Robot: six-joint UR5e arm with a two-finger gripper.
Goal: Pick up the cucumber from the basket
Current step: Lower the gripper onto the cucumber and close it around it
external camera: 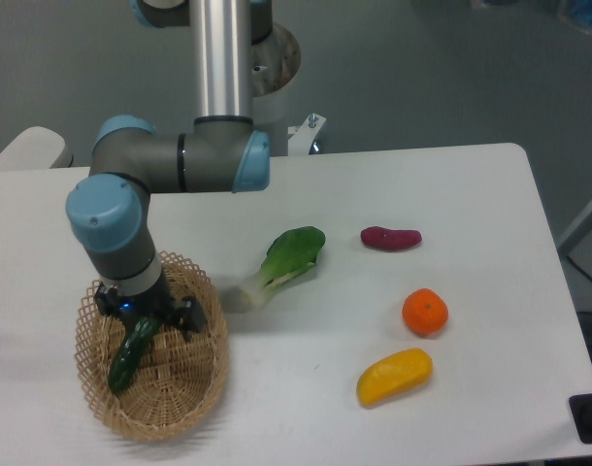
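Woven tan straw of the basket (pixel 194 388) lies below our gripper (pixel 144 327), whose fingers are open above the upper end of the dark green cucumber (pixel 131 356), which slants down-left inside the basket, beside the bok choy (pixel 288 260).

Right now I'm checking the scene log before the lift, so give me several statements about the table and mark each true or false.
1. The cucumber is in the basket. True.
2. The gripper hangs over the orange. False: it is over the basket, at the cucumber's upper end.
3. The bok choy lies on the table, outside the basket. True.
4. The yellow fruit is inside the basket. False: it lies on the table, below the orange.
5. The purple sweet potato touches the orange. False: they lie apart.
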